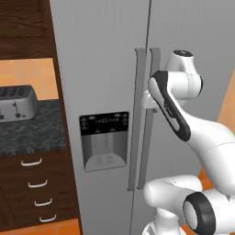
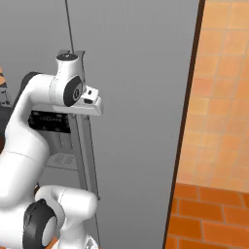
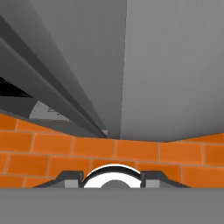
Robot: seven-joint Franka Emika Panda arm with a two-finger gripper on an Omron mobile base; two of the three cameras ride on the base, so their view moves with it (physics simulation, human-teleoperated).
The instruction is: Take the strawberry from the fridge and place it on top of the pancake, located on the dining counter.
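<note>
Here the hand sits at the fridge (image 1: 105,69) handles, both doors shut.

From the left base view the right door's handle (image 1: 148,119) runs straight up and down, its long axis from twelve to six, and the gripper (image 1: 148,98) meets it in its upper half, reaching in from about three o'clock. The fingers themselves are hidden behind the wrist; the jaws stand open, not closed around that handle. The strawberry should lie behind these closed doors. The coming pull probably has to swing the door outward, away from the centre seam.
</note>
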